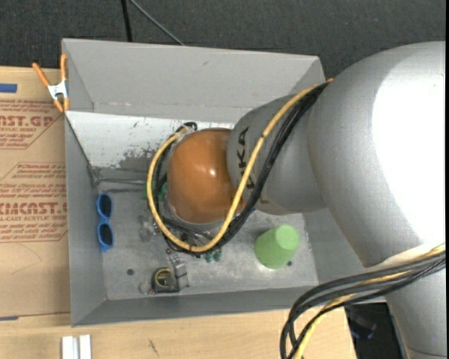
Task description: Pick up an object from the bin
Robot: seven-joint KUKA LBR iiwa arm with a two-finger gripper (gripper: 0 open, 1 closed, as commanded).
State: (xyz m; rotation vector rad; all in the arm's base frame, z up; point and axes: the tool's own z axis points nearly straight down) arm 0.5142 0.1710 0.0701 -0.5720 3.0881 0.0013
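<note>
My gripper (176, 263) sticks out from under the arm's orange cover, low over the bin's floor at the front middle. Just below and to its left lies a small dark round thing with a yellowish ring (163, 279), very close to the gripper; whether they touch I cannot tell. A green cup (276, 246) lies on its side to the right of the gripper, apart from it. A pair of blue sunglasses (104, 221) lies along the left wall.
The big grey arm with yellow cables covers the right and middle of the bin. The bin's back slope and left floor are bare metal with dark scuffs.
</note>
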